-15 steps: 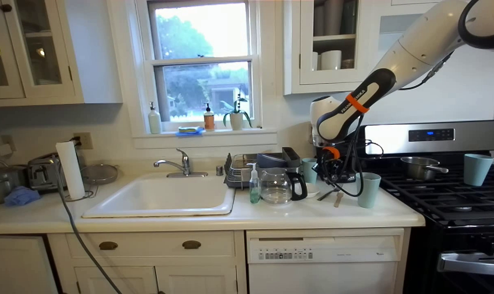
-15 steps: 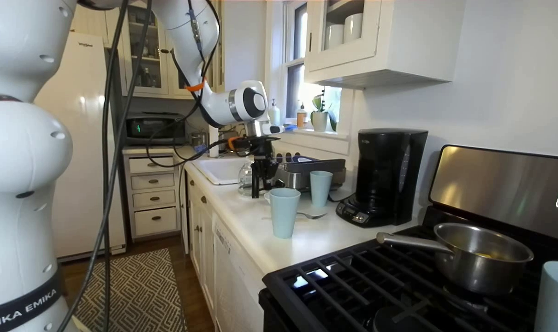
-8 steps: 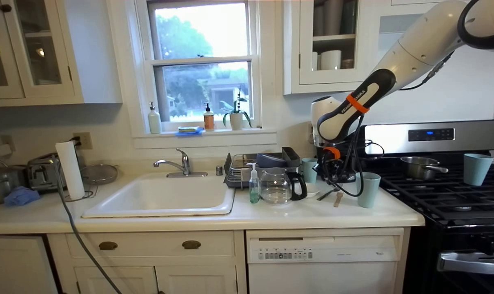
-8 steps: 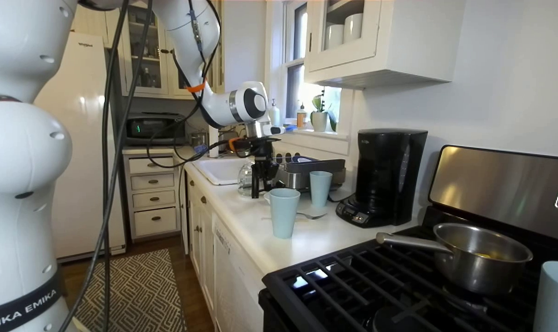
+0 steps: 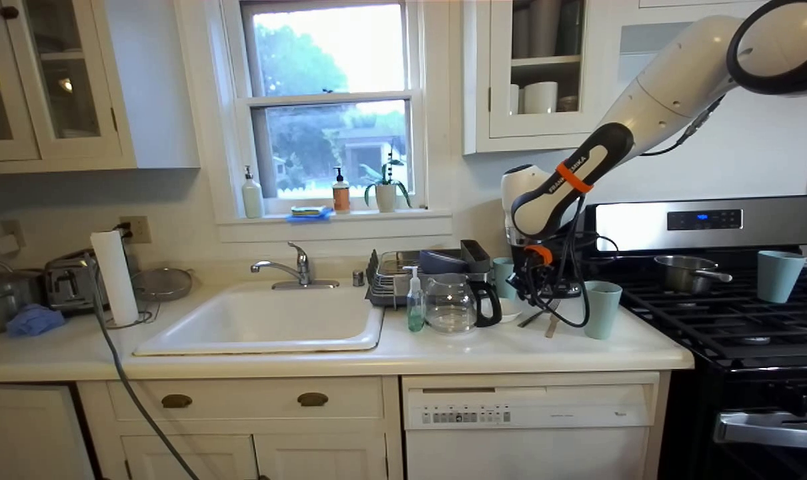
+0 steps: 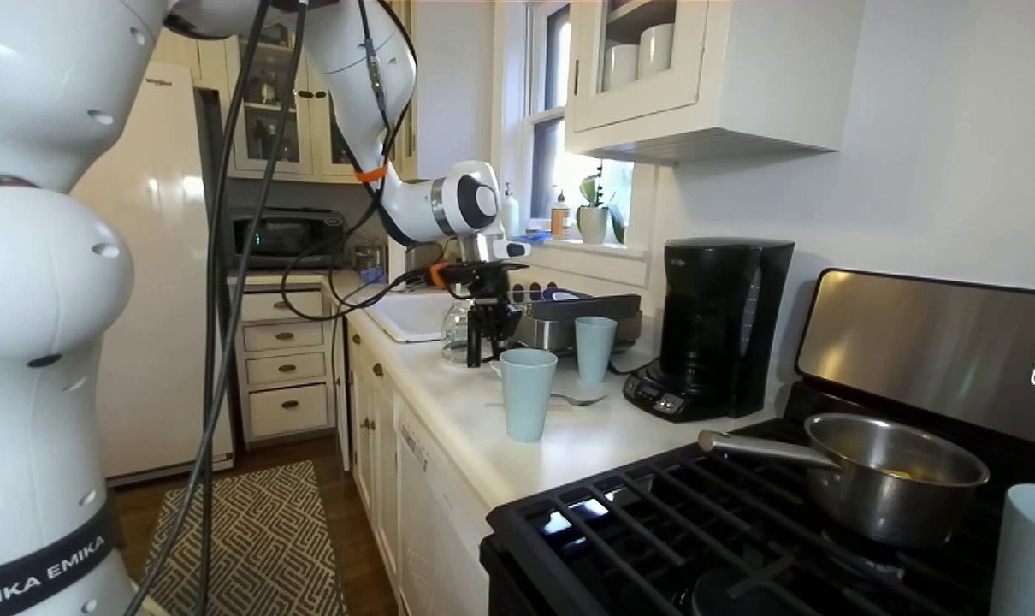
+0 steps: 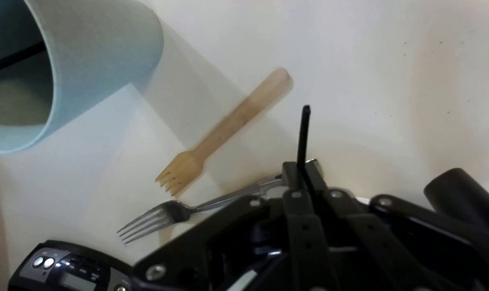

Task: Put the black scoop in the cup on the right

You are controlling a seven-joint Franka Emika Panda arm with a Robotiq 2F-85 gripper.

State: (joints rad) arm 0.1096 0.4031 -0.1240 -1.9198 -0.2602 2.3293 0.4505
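Holds the black scoop (image 7: 304, 136) between clamped fingers (image 7: 289, 176), with its thin handle protruding. Partly masks the metal fork (image 7: 178, 211) in the wrist view. Leaves room before the wooden fork (image 7: 236, 121) and the pale-teal cup (image 5: 603, 312) standing behind the table's (image 5: 523, 352) front edge.

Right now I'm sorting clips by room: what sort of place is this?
A kitchen, probably a home's: a sink set in the counter, a dishwasher under that counter, and a gas stove.
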